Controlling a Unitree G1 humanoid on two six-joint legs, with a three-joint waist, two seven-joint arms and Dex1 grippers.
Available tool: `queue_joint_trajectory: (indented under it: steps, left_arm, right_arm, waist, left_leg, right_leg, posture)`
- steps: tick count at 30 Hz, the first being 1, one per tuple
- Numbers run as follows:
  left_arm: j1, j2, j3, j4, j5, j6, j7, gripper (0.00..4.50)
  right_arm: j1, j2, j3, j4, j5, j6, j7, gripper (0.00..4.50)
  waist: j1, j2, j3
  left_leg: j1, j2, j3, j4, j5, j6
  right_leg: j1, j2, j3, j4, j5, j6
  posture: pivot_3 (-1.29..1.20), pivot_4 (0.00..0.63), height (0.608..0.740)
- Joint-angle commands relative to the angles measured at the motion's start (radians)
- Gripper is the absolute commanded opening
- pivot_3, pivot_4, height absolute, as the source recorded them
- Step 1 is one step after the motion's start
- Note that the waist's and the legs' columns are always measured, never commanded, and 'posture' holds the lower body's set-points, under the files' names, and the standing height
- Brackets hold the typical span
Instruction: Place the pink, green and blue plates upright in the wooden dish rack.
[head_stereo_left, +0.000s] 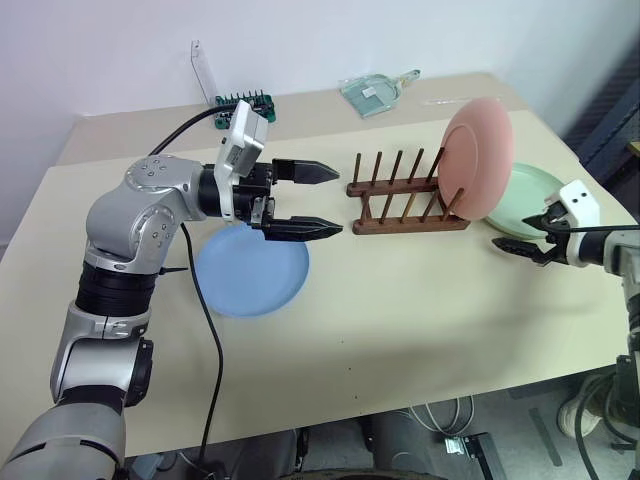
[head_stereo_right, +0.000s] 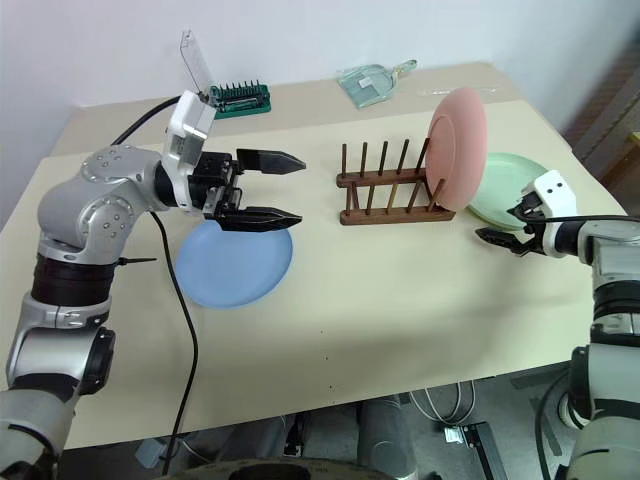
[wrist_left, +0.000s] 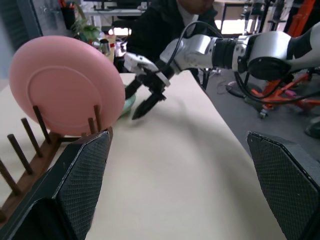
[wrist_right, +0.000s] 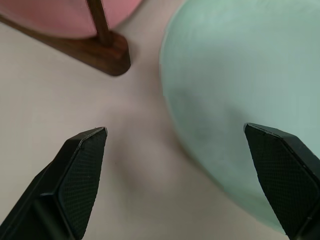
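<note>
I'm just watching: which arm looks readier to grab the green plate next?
Probably the right: its open gripper sits beside the green plate, while the left gripper hangs over the blue plate.

A pale beige tabletop (head_stereo_left: 420, 330) fills most of the scene, its surface matte and evenly lit, with soft shadows. Behind its far edge stands a plain white wall (head_stereo_left: 300, 35). Below the near edge, grey floor (head_stereo_left: 520, 440) shows with loose cables (head_stereo_left: 440, 415) lying on it. At the far right a dark panel (head_stereo_left: 612, 110) stands beside the tabletop. In the left wrist view a person in dark clothing (wrist_left: 165, 30) sits beyond the tabletop, with orange equipment frames (wrist_left: 300, 30) and a bright, cluttered workroom behind.
</note>
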Motion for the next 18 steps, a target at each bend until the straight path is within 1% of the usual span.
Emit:
queue_joint_trajectory:
  steps: [1,2,4,6,9,12,14,18]
  left_arm:
    - [0.001,0.015,0.028,-0.037,-0.015,0.000,0.010,4.50]
    - [0.002,0.017,0.029,-0.039,-0.014,0.000,0.011,4.50]
    - [0.002,0.020,0.029,-0.040,-0.014,0.000,0.012,4.50]
    - [0.001,0.022,0.029,-0.038,-0.015,0.001,0.013,4.50]
    - [-0.005,0.021,0.025,-0.029,-0.011,-0.004,0.014,4.50]
    - [-0.012,0.013,0.018,-0.020,-0.007,-0.007,0.018,4.50]
    - [-0.013,0.011,0.013,-0.016,-0.001,-0.014,0.017,4.50]
    - [-0.018,0.010,0.012,-0.012,-0.003,-0.009,0.016,4.50]
  right_arm:
    - [-0.050,-0.008,0.008,0.052,-0.043,-0.063,-0.017,3.95]
    - [-0.056,-0.008,0.010,0.065,-0.052,-0.077,-0.028,3.62]
    - [-0.061,-0.007,0.012,0.083,-0.064,-0.096,-0.034,2.71]
    - [-0.066,-0.003,0.004,0.091,-0.063,-0.095,-0.033,1.62]
    - [-0.069,-0.007,0.007,0.099,-0.088,-0.121,-0.087,0.06]
    - [-0.069,-0.009,-0.004,0.101,-0.090,-0.139,-0.117,0.06]
    - [-0.080,-0.018,-0.012,0.103,-0.097,-0.154,-0.162,0.06]
    - [-0.131,-0.039,-0.048,0.110,-0.099,-0.179,-0.295,0.06]
  waist:
    - [-0.001,0.000,0.000]
    - [-0.002,0.000,0.000]
    - [-0.003,0.000,0.000]
    - [-0.003,0.000,0.000]
    - [-0.002,0.000,0.000]
    - [-0.001,-0.001,0.000]
    - [0.000,-0.001,0.000]
    - [-0.002,0.000,0.000]
  left_leg:
    - [0.000,0.000,0.000,0.000,0.000,0.000]
    - [0.000,0.000,0.000,0.000,0.000,0.000]
    - [0.000,0.000,0.000,0.000,0.000,0.000]
    - [0.000,0.000,0.000,0.000,0.000,0.000]
    - [0.000,0.000,0.000,0.000,0.000,0.000]
    - [0.000,0.000,-0.001,0.000,0.000,0.000]
    - [0.000,0.000,-0.001,0.000,0.000,0.000]
    - [0.000,0.000,-0.001,0.000,0.000,0.000]
  right_leg:
    - [0.000,0.000,0.000,0.000,0.000,0.000]
    - [0.000,0.000,0.000,0.000,0.000,0.000]
    - [0.000,0.000,0.000,0.000,0.000,0.000]
    - [0.000,0.000,0.000,0.000,0.000,0.000]
    - [0.000,0.000,0.000,0.000,0.000,0.000]
    - [0.000,0.000,0.000,0.000,0.000,0.000]
    - [0.000,0.000,0.000,0.000,0.000,0.000]
    - [0.000,0.000,0.000,0.000,0.000,0.000]
  posture:
    - [0.00,0.150,0.740]
    - [0.00,0.150,0.740]
    - [0.00,0.150,0.740]
    - [0.00,0.150,0.740]
    - [0.00,0.150,0.740]
    - [0.00,0.150,0.740]
    - [0.00,0.150,0.740]
    - [0.00,0.150,0.740]
